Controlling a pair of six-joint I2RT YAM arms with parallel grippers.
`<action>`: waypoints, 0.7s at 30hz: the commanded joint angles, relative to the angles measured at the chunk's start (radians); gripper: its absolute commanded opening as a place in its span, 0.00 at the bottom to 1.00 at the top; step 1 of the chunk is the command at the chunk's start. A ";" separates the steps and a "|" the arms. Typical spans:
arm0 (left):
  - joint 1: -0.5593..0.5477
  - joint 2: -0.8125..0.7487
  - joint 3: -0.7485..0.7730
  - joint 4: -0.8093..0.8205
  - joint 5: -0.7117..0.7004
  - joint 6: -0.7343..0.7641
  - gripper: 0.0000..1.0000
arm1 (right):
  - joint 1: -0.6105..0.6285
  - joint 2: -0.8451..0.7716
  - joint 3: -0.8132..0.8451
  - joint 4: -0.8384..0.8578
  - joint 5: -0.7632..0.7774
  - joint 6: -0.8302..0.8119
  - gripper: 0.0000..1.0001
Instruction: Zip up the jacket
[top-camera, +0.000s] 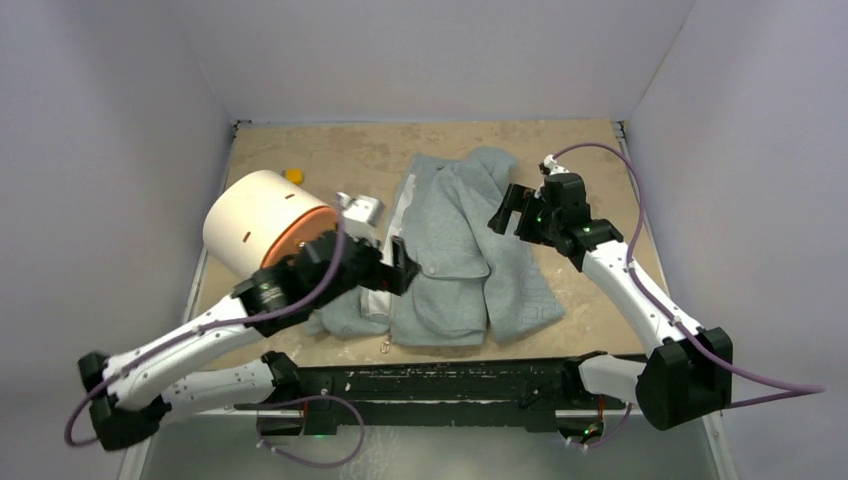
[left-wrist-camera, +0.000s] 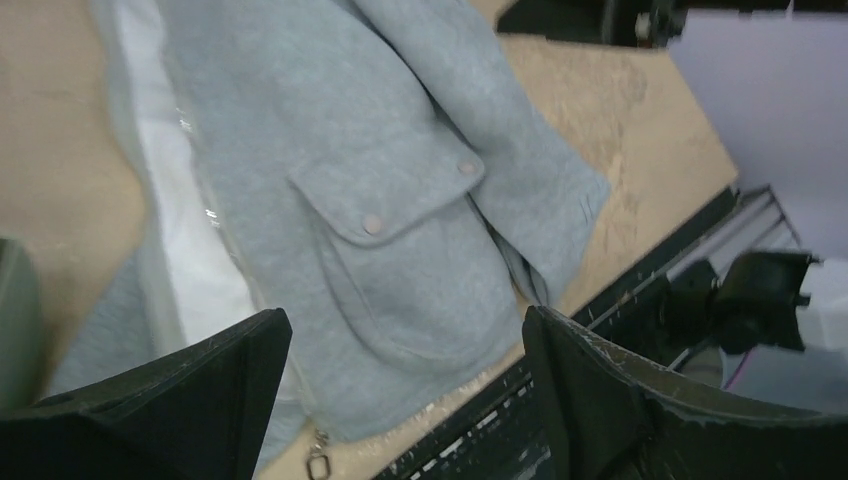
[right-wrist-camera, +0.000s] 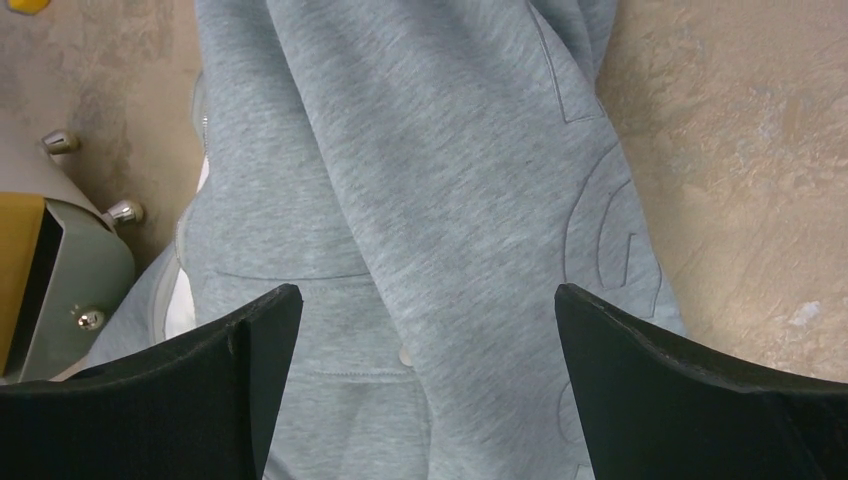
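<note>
The light grey jacket (top-camera: 455, 250) lies unzipped in the middle of the table, white lining showing along its left front edge. In the left wrist view its flap pocket (left-wrist-camera: 385, 195) and the metal zipper pull (left-wrist-camera: 318, 462) at the hem show. My left gripper (top-camera: 392, 268) is open and empty, hovering over the jacket's lower left front. My right gripper (top-camera: 512, 212) is open and empty above the jacket's right sleeve, which fills the right wrist view (right-wrist-camera: 450, 200).
A large cream cylinder with an orange rim (top-camera: 262, 222) lies at the left. A small yellow object (top-camera: 293, 175) sits behind. A black rail (top-camera: 450, 385) runs along the table's near edge.
</note>
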 joint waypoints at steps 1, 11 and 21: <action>-0.269 0.136 0.040 -0.023 -0.403 -0.177 0.91 | -0.028 -0.006 -0.017 0.064 -0.064 -0.028 0.99; -0.399 0.105 -0.265 0.034 -0.449 -0.524 0.94 | -0.058 0.059 0.064 0.107 -0.128 -0.099 0.99; -0.335 0.200 -0.371 0.247 -0.334 -0.419 0.99 | -0.064 0.097 0.063 0.165 -0.183 -0.097 0.99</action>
